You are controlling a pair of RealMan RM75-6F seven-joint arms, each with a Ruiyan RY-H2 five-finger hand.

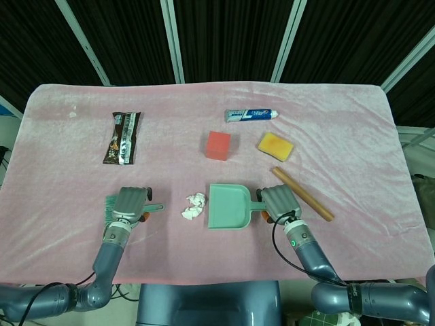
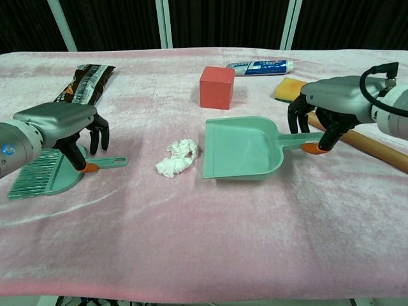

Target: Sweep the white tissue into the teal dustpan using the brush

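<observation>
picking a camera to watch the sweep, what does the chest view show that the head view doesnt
Only the chest view shows the brush bristles side-on and the left hand with fingertips down at its handle. Only the head view shows the whole wooden stick and all table edges. Both show the white tissue lying left of the teal dustpan, whose handle the right hand holds, with the red cube behind.

Both hands, the left hand (image 2: pixel 60 124) and the right hand (image 2: pixel 331 99), have smooth silver-grey shells, black fingers (image 2: pixel 95 137) and orange tips. A black cable loops over the right wrist. The forearms are blue-grey, each with a small lit dot.
</observation>
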